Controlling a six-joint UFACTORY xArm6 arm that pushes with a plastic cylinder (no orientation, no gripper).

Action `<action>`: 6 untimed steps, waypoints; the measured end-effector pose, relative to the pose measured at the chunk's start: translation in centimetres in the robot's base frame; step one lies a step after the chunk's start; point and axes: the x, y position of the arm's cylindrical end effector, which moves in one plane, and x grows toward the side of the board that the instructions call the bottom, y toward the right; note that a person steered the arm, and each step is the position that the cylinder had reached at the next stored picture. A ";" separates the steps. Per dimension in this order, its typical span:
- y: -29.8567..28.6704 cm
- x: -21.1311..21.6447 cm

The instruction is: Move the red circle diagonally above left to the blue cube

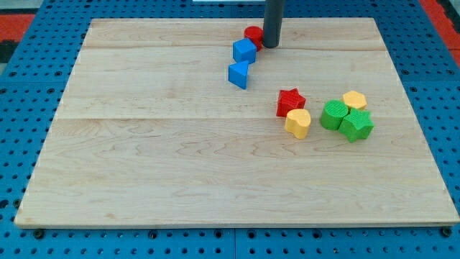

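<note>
Counting across the wooden desk (180, 165) gives eight blocks: two red, two blue, two yellow and two green. Near the view's top sits the red circle (251, 34), mostly in plain view beside the dark rod (273, 18), so its round shape is clearly made out. The arm's end effector is that plain rod with nothing to part or close, and its tip (271, 44) rests on the desk just to the view's right of the red circle, seemingly touching it. The blue cube (244, 50) lies touching the circle's lower left edge, so the circle stands diagonally above and to the right of the cube. Just below the cube is a second blue block (238, 74), wedge-like in shape, near it but slightly apart. Further toward the view's right, a red star (290, 101) touches a yellow heart (297, 123) below it. Beside them, two green blocks (333, 114) (356, 124) cluster against a yellow block (354, 100) at their upper edge.
</note>
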 end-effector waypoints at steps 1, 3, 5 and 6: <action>-4.2 -0.4; -9.6 -0.6; -9.2 -0.9; -9.2 -0.9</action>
